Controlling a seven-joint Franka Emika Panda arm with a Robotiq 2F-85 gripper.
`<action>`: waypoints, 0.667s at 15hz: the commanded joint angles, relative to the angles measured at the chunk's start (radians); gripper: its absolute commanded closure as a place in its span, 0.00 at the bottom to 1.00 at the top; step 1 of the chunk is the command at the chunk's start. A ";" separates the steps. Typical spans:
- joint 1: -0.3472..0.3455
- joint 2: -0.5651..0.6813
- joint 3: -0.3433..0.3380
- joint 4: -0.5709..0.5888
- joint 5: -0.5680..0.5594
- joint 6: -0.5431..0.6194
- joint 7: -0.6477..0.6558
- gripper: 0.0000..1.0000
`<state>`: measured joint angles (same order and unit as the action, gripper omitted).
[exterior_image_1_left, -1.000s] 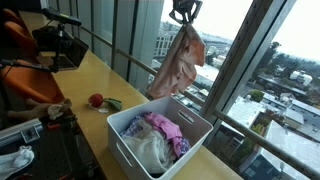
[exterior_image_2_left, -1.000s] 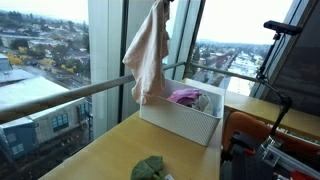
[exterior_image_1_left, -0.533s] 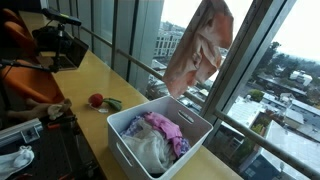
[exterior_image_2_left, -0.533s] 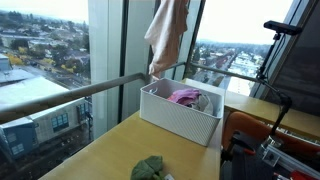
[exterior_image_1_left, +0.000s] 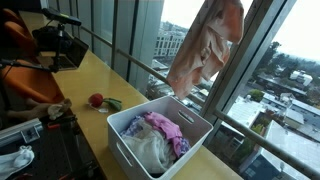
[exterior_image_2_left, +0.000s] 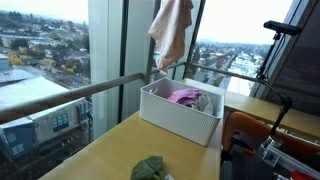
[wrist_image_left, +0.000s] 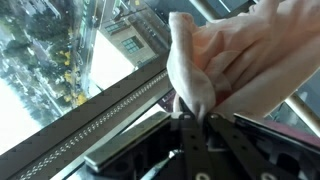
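Note:
A pale pink cloth (exterior_image_1_left: 205, 45) hangs high above the white bin (exterior_image_1_left: 118, 134) in both exterior views; it also shows in the other one (exterior_image_2_left: 172, 30). My gripper is above the top edge of both exterior views. In the wrist view my gripper (wrist_image_left: 192, 119) is shut on a fold of the pink cloth (wrist_image_left: 235, 60). The white bin (exterior_image_2_left: 175, 118) stands on the wooden table by the window and holds several clothes, among them a magenta one (exterior_image_1_left: 163, 127) and a whitish one (exterior_image_1_left: 148, 150).
A red and green object (exterior_image_1_left: 100, 101) lies on the wooden table (exterior_image_1_left: 85, 75) beyond the bin. Its green part shows at the table's near edge in the second exterior view. A metal window rail (exterior_image_2_left: 70, 95) runs behind the bin. Camera gear and an orange chair (exterior_image_1_left: 20, 40) stand at the side.
The pink cloth has been lifted well higher above the bin, and the gripper has risen out of the top of both exterior views. The bin's contents have not moved.

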<state>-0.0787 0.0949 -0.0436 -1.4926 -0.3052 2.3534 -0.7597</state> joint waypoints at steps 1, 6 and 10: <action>-0.009 -0.011 -0.014 -0.100 -0.001 0.036 0.019 0.98; -0.028 -0.019 -0.027 -0.283 0.002 0.074 0.030 0.98; -0.032 -0.020 -0.032 -0.400 -0.003 0.106 0.042 0.98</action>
<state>-0.1099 0.1031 -0.0691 -1.8051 -0.3052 2.4175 -0.7340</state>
